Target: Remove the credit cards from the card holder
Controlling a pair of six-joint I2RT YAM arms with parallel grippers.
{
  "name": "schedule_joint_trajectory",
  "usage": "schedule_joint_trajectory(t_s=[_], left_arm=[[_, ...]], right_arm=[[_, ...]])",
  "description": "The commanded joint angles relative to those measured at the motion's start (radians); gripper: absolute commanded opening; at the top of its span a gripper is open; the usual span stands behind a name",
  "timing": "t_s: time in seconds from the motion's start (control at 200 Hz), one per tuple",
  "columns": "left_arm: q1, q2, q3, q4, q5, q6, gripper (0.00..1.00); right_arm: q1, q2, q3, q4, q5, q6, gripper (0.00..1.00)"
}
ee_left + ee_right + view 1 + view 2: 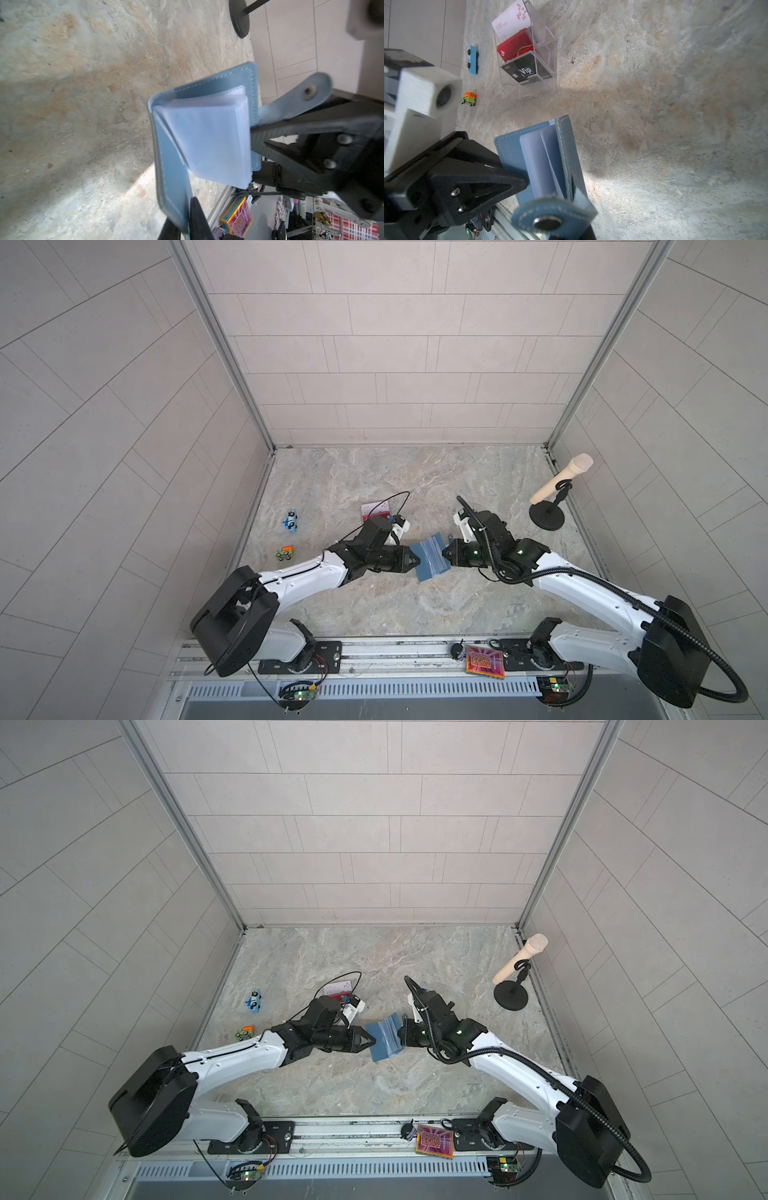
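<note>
Fingers (197,220) of left gripper (417,565) pinched on one cover edge of the card holder (430,558), right gripper (444,552) clamped on the opposite cover beside the snap tab (548,223), booklet open above mid-table. Light, floppy, sleeves (212,141) slick; better taken by the stiff stitched covers. Smooth marble table (374,605), room all round; credit cards (517,47) close together in the acrylic stand (550,68).

A: What sits at nine o'clock on the marble tabletop (415,472)?
B: A blue toy car (291,522); an orange-and-green toy car (285,552) near it, at its six.
A: And at two?
B: A wooden microphone (561,479), tilted on a black round stand (546,517). A patterned tile (485,662) lies at five, on the front rail (374,649).
</note>
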Motion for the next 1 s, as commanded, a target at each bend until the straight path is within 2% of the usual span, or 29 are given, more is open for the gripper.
schedule_joint_trajectory(t_s=[0.0,0.19,0.531,0.761,0.996], left_arm=[[-0.004,0.052,-0.032,0.065,-0.002,0.025,0.12],[-0.004,0.13,-0.041,0.119,0.003,0.034,0.13],[-0.004,0.192,-0.051,0.089,-0.047,0.06,0.17],[-0.004,0.189,-0.068,0.063,-0.086,0.071,0.2],[-0.004,0.149,-0.057,-0.032,-0.148,0.113,0.3]], right_arm=[[0.005,0.016,-0.012,-0.004,0.037,0.022,0.0],[0.012,0.064,-0.039,0.018,0.042,0.041,0.0],[0.029,0.146,-0.048,-0.007,0.077,0.032,0.0],[0.029,0.179,-0.047,-0.056,0.108,0.007,0.0],[0.029,0.205,-0.046,-0.087,0.138,-0.014,0.0]])
